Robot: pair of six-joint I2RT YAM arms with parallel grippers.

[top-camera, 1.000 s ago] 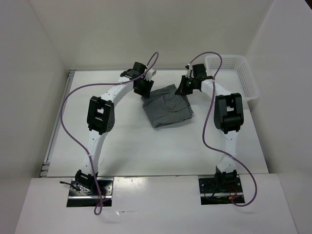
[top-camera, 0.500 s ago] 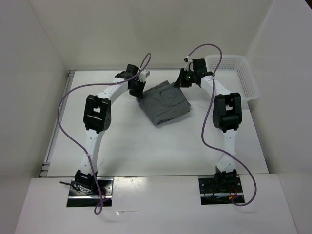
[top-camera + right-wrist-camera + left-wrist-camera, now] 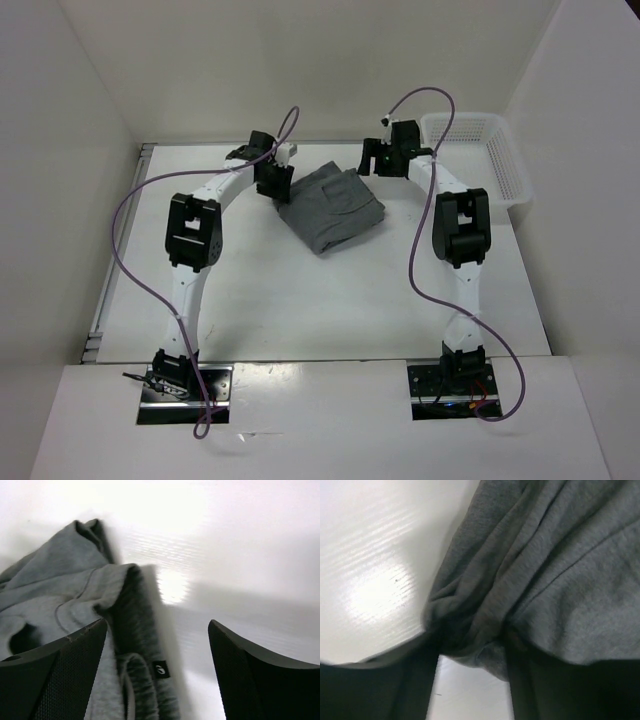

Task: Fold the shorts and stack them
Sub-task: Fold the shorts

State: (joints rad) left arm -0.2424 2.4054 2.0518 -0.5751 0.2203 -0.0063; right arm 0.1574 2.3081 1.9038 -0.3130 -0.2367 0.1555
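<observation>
The grey shorts [image 3: 330, 208] lie folded into a rough square at the back middle of the table. My left gripper [image 3: 272, 186] sits at their back left corner. In the left wrist view its fingers [image 3: 410, 685] stand apart, and a bunched fold of the shorts [image 3: 545, 570] lies loose at the tips of the left gripper [image 3: 472, 647]. My right gripper [image 3: 369, 160] hangs over the back right corner. It [image 3: 157, 626] is wide open above the shorts' [image 3: 60, 595] waistband edge, which bears a small black label [image 3: 159, 669].
A white mesh basket [image 3: 480, 150] stands at the back right, just right of the right arm. White walls close in the table at the back and sides. Purple cables loop over both arms.
The right gripper has gone from shut to open and let go of the shorts. The right arm moved toward the back wall, and the shorts shifted slightly back and left.
</observation>
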